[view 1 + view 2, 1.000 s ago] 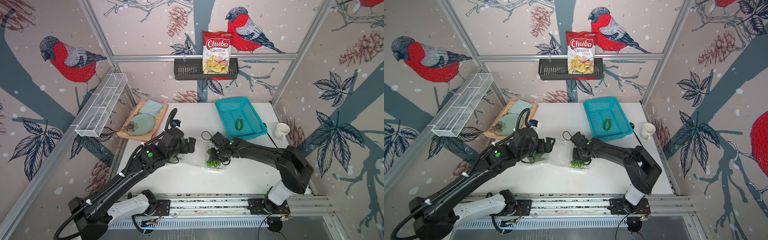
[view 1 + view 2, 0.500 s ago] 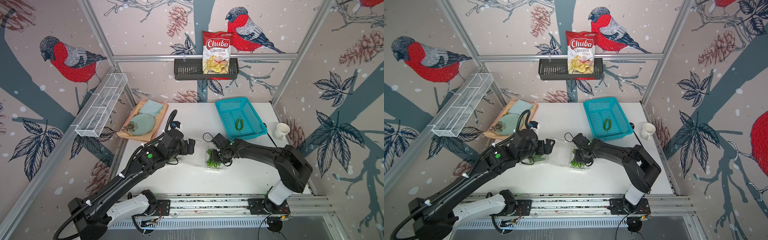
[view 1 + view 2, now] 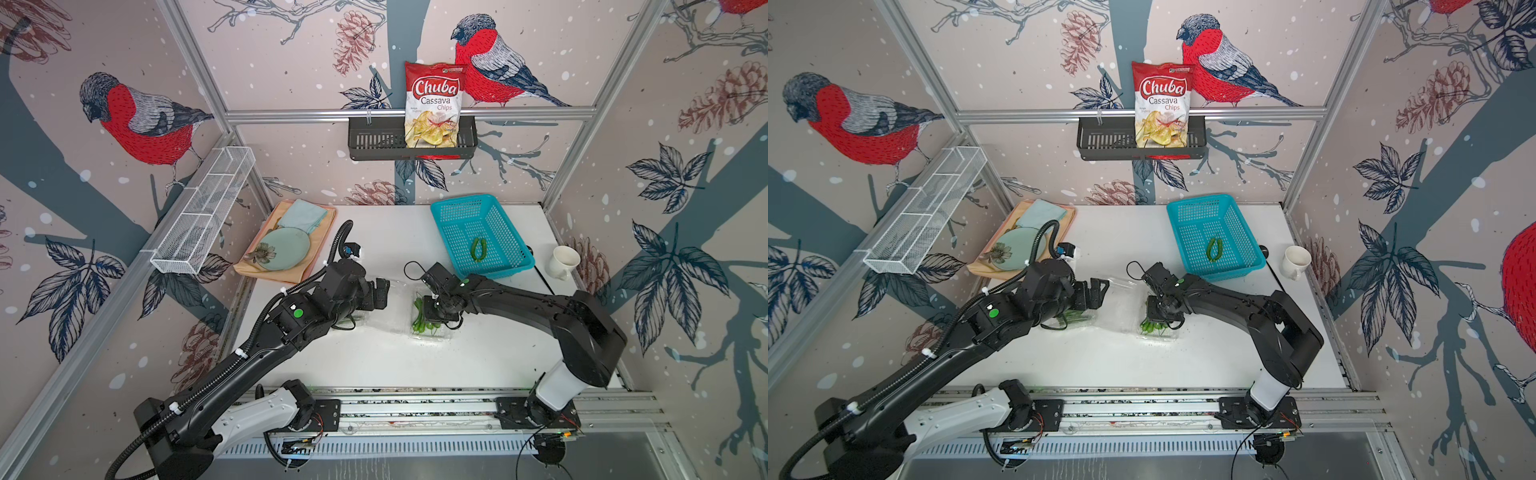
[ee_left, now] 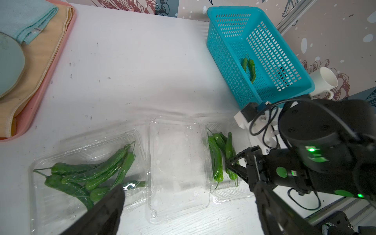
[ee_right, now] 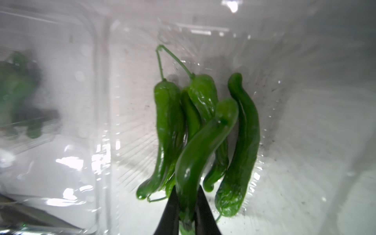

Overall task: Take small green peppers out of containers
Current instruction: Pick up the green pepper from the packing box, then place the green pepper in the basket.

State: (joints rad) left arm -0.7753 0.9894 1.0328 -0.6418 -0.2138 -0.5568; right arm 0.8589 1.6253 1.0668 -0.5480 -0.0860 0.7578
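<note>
We see pink bullfinch-and-pinecone wallpaper (image 3: pixel 137 124) on three walls, aluminium framing (image 3: pixel 291 114), a white table (image 3: pixel 395 361) and a black far-wall shelf (image 3: pixel 374 143).

A: Light?
B: Bright, even, overhead. Only soft, faint shadows on the white table (image 3: pixel 478 361).
A: Glare?
B: Hot spots on the clear containers (image 4: pixel 179 168), left wrist view; shine on the small green peppers (image 5: pixel 168 122), right wrist view.
A: Focus?
B: Both top views sharp, wide-angle bend at edges. Right wrist: centre fairly crisp, borders smeared, far peppers out of focus.
</note>
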